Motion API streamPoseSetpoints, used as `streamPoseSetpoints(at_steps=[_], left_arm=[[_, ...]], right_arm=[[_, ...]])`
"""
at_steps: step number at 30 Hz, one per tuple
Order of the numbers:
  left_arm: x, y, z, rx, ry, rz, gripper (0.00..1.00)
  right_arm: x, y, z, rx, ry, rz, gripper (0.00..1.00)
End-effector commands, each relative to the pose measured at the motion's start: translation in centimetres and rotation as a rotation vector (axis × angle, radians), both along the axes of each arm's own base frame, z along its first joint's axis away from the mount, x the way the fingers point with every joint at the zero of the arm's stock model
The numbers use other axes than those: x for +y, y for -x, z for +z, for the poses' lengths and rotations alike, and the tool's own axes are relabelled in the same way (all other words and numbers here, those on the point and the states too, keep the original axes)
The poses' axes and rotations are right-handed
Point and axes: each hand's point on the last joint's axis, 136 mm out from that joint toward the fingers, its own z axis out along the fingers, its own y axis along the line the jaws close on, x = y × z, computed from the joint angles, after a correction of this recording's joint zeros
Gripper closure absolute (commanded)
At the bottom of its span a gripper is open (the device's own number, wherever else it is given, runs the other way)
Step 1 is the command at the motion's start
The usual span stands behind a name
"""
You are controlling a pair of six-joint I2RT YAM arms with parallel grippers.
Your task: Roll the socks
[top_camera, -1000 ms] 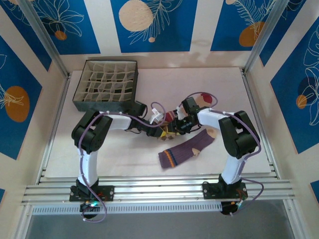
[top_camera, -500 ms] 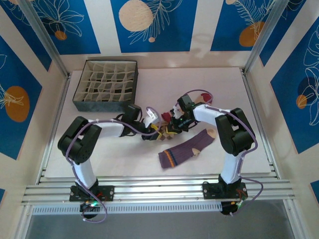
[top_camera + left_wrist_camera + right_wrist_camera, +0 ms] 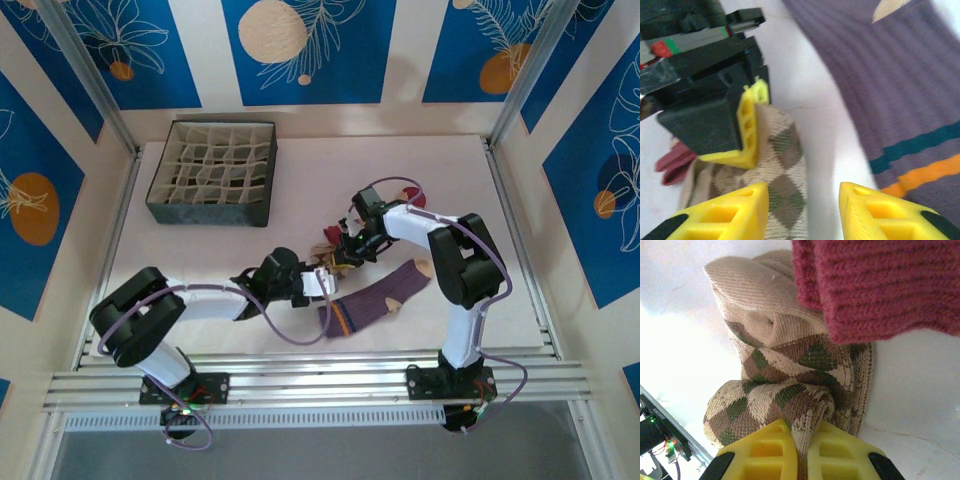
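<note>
The brown-tan checkered sock (image 3: 790, 365) is found just beside the purple ribbed sock (image 3: 375, 298), on its far side near the striped cuff end, with the red cuff (image 3: 875, 285) of a third sock laid over one end. A fold of it is pinched between the closed fingers of the right gripper (image 3: 801, 435). The left gripper (image 3: 802, 200) is held half open, with nothing inside, over the edge of the checkered sock. The checkered sock's long axis is judged to run nearly along the left fingers, so a small sideways shift away from the purple ribbed sock is needed.
</note>
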Motion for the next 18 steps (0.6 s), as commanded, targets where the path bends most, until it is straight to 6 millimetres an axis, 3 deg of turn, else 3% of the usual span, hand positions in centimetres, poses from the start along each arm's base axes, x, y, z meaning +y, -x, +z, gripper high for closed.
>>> streamPoseSetpoints(at_steps=[1,13,15,18], left_arm=[[0.1,-1.8,0.0,-0.14,-0.046,0.048,0.59],[-1.2,-1.7,-2.8,-0.106,-0.094,0.012,0.6],[-1.4,-1.6,-3.2,-0.095,-0.104,0.01,0.64],[-1.3,-1.7,-4.1,-0.061,-0.129,0.024,0.78]], right_arm=[[-1.3,2.1,-1.8,0.083,0.094,0.019,1.0],[-1.3,2.4,-1.9,0.106,0.095,0.021,1.0],[-1.2,2.5,-1.8,0.106,0.094,0.024,1.0],[-1.2,2.5,-1.8,0.11,0.092,0.024,1.0]])
